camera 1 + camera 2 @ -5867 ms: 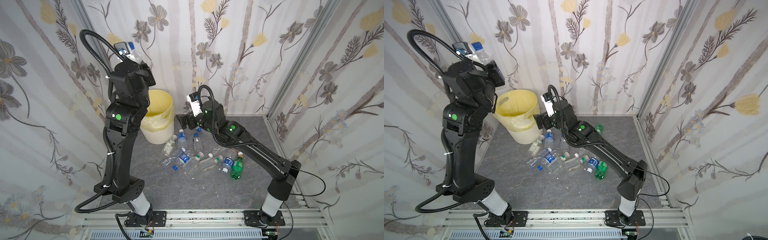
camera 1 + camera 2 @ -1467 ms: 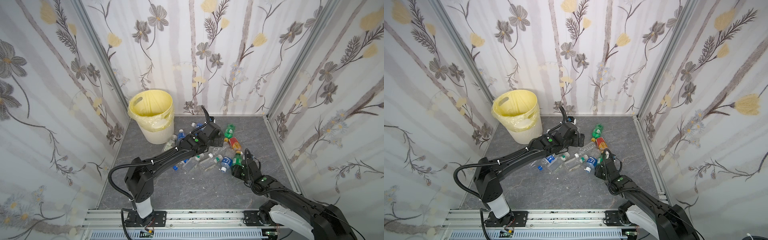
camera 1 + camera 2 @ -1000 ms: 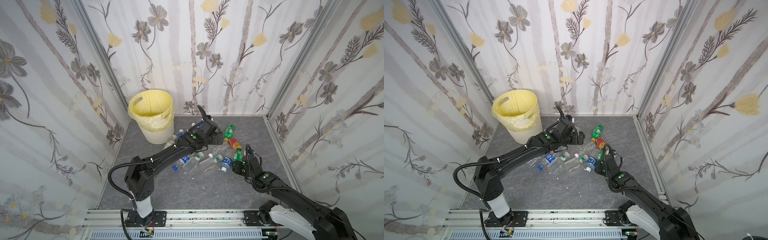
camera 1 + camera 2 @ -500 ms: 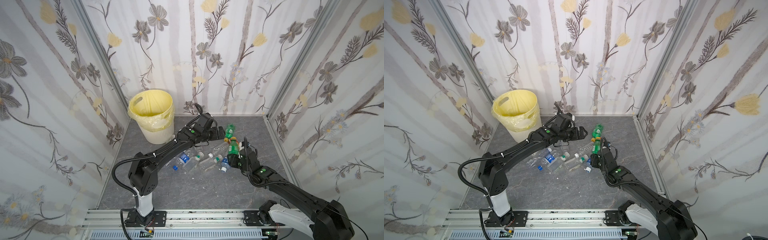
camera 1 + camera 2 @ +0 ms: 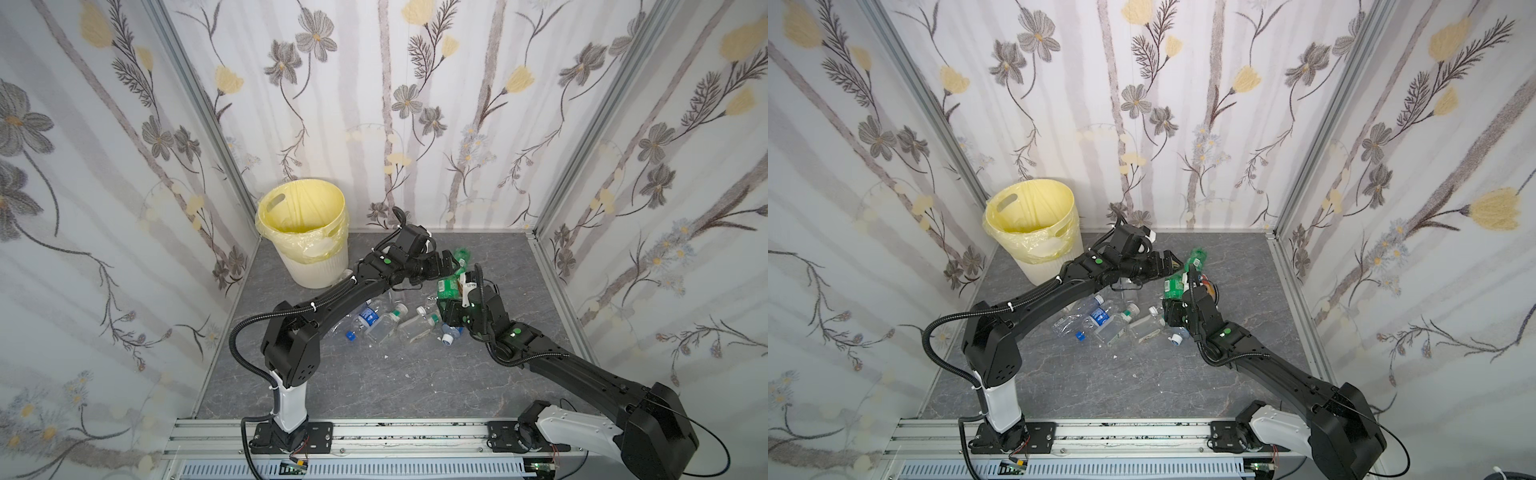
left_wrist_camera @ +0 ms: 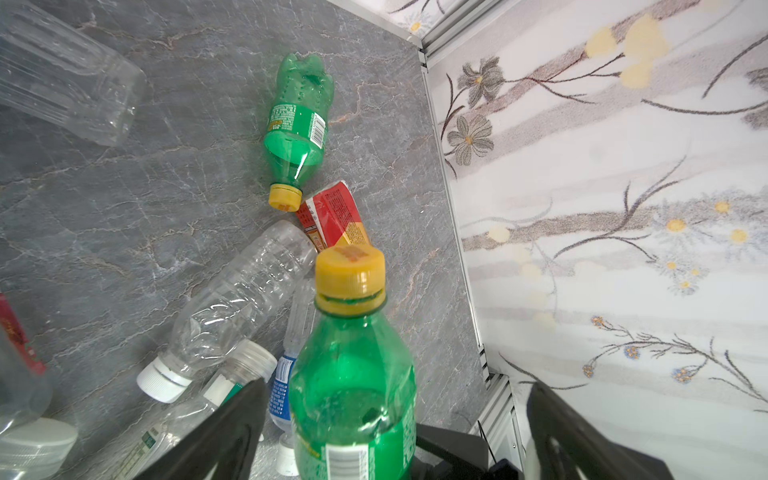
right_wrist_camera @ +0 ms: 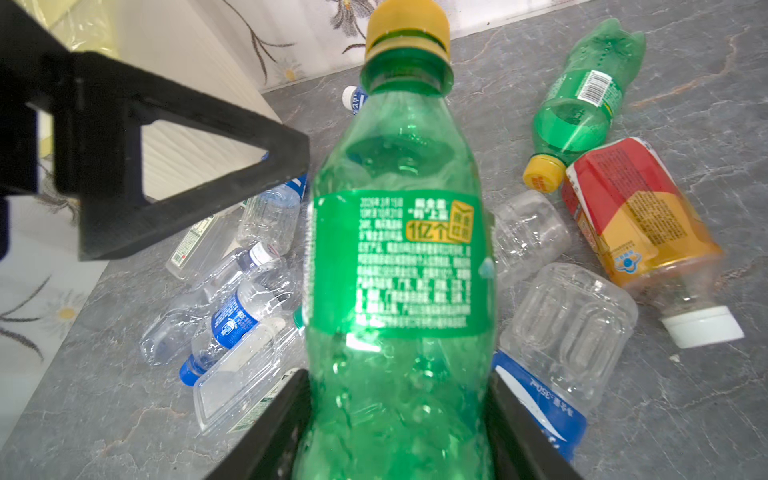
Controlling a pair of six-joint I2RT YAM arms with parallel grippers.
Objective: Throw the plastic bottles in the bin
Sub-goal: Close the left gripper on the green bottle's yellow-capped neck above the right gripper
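A green bottle (image 7: 399, 257) is held clear of the worktop (image 5: 374, 374), neck end pointing away from the wrist, pinched low on its body by the fingers of the right gripper (image 7: 399, 419). The left gripper (image 6: 397, 384) is set just beside it with its fingers spread wide. In the left wrist view the bottle's upper half is seen between them, nearer one finger, and no contact can be made out. A hand-over appears to be the step in hand, since the bin (image 5: 318, 272) stands well apart at the back, on the left arm's side. For a clean pass, the bottle should be centred between the spread fingers and gripped near the shoulder before the right pinch is released. Thin plastic is likely to buckle, so the squeeze should be kept gentle. The other bottles (image 5: 382, 320) lie loose below.
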